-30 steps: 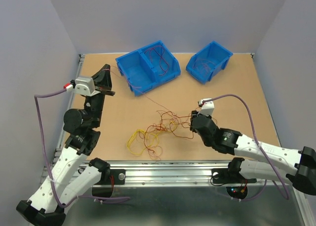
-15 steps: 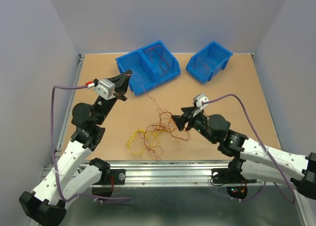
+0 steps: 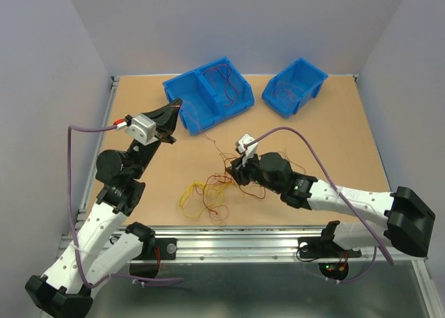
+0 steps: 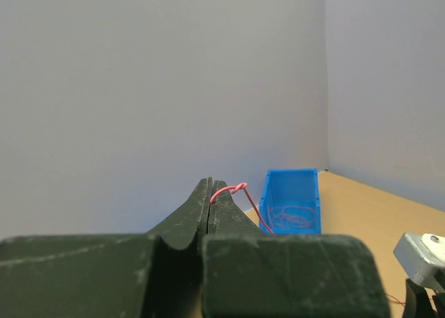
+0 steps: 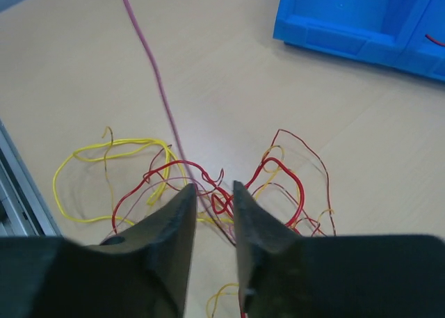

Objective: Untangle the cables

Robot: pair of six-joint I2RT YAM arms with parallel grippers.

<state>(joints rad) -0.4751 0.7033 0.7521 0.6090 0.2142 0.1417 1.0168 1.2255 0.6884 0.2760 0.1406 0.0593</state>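
Observation:
A loose tangle of red, yellow and orange cables [image 3: 221, 182] lies on the table's near middle, with yellow loops [image 3: 195, 196] at its left. My left gripper [image 3: 176, 106] is raised near the big blue bin and is shut on a thin pink-red cable [image 4: 236, 188], knotted at the fingertips. That strand [image 5: 156, 74] runs down into the tangle. My right gripper [image 3: 233, 172] hangs low over the tangle's right part. Its jaws [image 5: 212, 189] stand slightly apart, with red loops [image 5: 229, 193] showing in the gap below.
A divided blue bin [image 3: 208, 92] with red wire in it stands at the back middle. A smaller blue bin [image 3: 295, 87], also holding wire, stands to its right and shows in the left wrist view [image 4: 292, 200]. The metal rail [image 3: 229, 234] runs along the near edge.
My right gripper has swung left over the tangle. My left gripper moved right toward the big bin with the pink-red cable, then stayed nearly still.

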